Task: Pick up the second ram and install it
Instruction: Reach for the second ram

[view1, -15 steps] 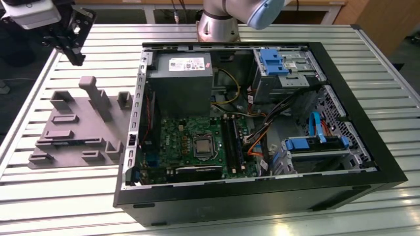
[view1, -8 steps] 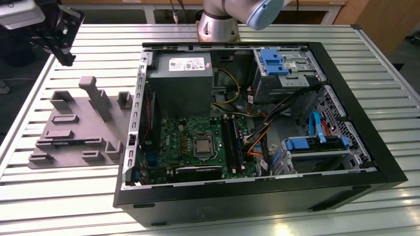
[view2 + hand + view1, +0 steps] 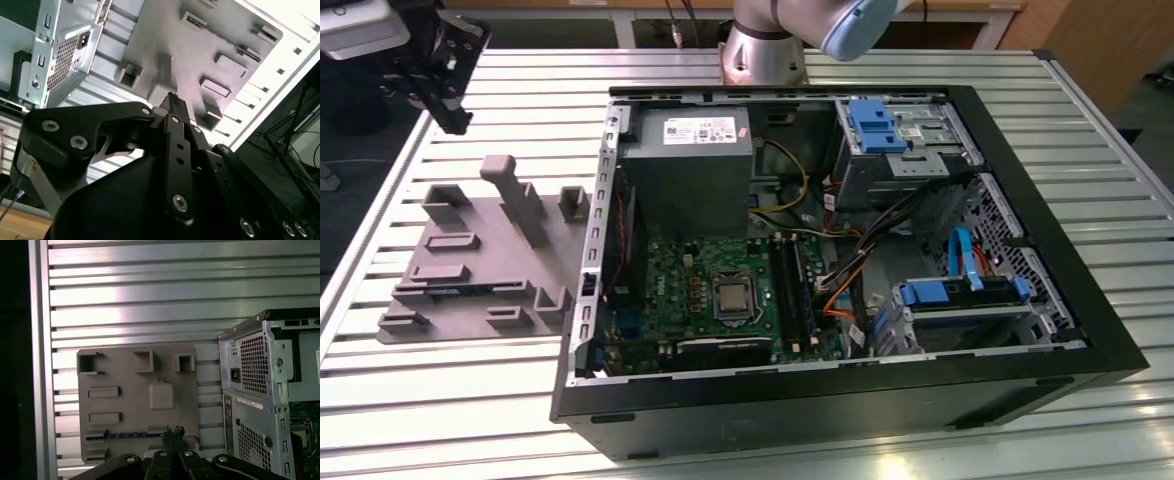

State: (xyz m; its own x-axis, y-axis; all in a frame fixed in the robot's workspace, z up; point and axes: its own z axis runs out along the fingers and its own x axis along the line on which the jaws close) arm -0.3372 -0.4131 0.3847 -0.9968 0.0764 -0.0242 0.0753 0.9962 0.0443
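Observation:
The second ram (image 3: 125, 435) is a thin dark green-blue strip lying in a slot of the grey holder plate (image 3: 135, 405); in the exterior view the ram (image 3: 464, 291) sits near that plate's front side. My gripper (image 3: 456, 122) hangs high over the table beyond the plate's far end, well apart from the ram. In both wrist views its black fingers (image 3: 172, 434) meet with nothing between them, and the gripper (image 3: 173, 100) points down at the plate. The green motherboard (image 3: 720, 290) with its long black slots (image 3: 794, 285) lies inside the open computer case.
The open black computer case (image 3: 1067, 300) fills the exterior view's right, with a grey power supply (image 3: 687, 165), blue drive brackets (image 3: 874, 125) and loose cables (image 3: 854, 260). The grey plate carries upright posts (image 3: 518, 200). Everything rests on a ribbed aluminium table (image 3: 454, 400).

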